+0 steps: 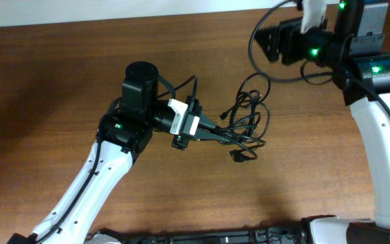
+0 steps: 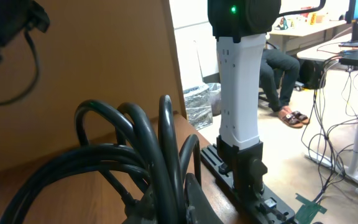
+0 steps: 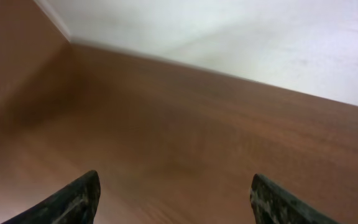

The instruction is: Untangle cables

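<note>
The cables (image 1: 247, 125) are thin black cords bunched in a small tangle at mid-table, with plug ends sticking out at its left and bottom. My left gripper (image 1: 215, 133) reaches in from the left and is shut on the tangle's left side. In the left wrist view the cable loops (image 2: 114, 155) arch up right in front of the camera, with strands pinched in the left gripper (image 2: 182, 202). My right gripper (image 1: 264, 42) hovers at the far right, well apart from the tangle. In the right wrist view the right gripper (image 3: 173, 190) is open over bare wood.
A thick black arm wire (image 1: 276, 76) loops below the right gripper, close to the tangle's top. The table's far edge (image 1: 181, 15) meets a white surface. The right arm's white link (image 2: 241, 81) and its base stand at the table's near edge.
</note>
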`<state>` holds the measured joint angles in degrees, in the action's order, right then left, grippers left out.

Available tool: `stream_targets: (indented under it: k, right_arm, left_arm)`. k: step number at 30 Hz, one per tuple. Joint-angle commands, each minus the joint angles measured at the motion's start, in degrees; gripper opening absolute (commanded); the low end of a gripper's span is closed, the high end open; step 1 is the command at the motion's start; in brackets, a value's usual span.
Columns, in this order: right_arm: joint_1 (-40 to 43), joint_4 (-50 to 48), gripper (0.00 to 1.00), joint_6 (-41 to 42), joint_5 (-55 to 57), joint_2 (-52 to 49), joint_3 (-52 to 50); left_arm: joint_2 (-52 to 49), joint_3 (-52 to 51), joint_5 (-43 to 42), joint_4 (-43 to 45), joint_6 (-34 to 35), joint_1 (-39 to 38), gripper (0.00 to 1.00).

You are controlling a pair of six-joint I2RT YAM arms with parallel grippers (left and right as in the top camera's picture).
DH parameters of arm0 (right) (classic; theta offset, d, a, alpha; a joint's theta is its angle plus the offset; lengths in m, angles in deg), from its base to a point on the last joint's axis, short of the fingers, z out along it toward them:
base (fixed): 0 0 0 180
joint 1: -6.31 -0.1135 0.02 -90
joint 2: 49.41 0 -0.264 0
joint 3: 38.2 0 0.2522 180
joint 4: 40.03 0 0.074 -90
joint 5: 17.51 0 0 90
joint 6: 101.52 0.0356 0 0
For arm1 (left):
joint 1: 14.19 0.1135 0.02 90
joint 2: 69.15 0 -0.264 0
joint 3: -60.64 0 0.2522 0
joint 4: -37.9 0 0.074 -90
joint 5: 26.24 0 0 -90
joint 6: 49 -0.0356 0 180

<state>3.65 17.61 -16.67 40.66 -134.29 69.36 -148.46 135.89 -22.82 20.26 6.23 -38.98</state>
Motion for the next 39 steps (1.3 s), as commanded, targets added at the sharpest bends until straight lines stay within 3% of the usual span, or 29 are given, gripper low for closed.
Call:
stream_targets:
  k: [1,6,13,29,36,39]
  right_arm:
    - [0.07,4.70,0.80,-19.43,-3.52,0.17,0.87]
    - [0.07,13.05,0.82,-30.86,-3.54,0.17,0.87]
    - [0.07,18.36,0.83,-39.56,-3.54,0.17,0.87]
    - [0.07,21.16,0.82,-42.12,-3.56,0.17,0.87]
    - [0.04,22.25,0.74,-42.88,-3.63,0.17,0.87]
    - [0.04,24.76,0.73,-50.47,-6.71,0.17,0.87]
  left_arm:
    - [0.11,0.44,-0.70,0.61,-2.21,-0.20,0.00]
    - [0.13,0.44,-0.68,0.83,-2.21,-0.20,0.00]
    - [0.13,0.44,-2.54,2.38,-2.19,-0.20,0.00]
    - [0.13,0.44,-3.43,7.30,-2.19,-3.23,0.00]
    - [0.13,0.44,-0.39,7.34,-2.19,-3.23,0.00]
    - [0.13,0.44,-0.42,7.34,-2.19,-3.23,0.00]
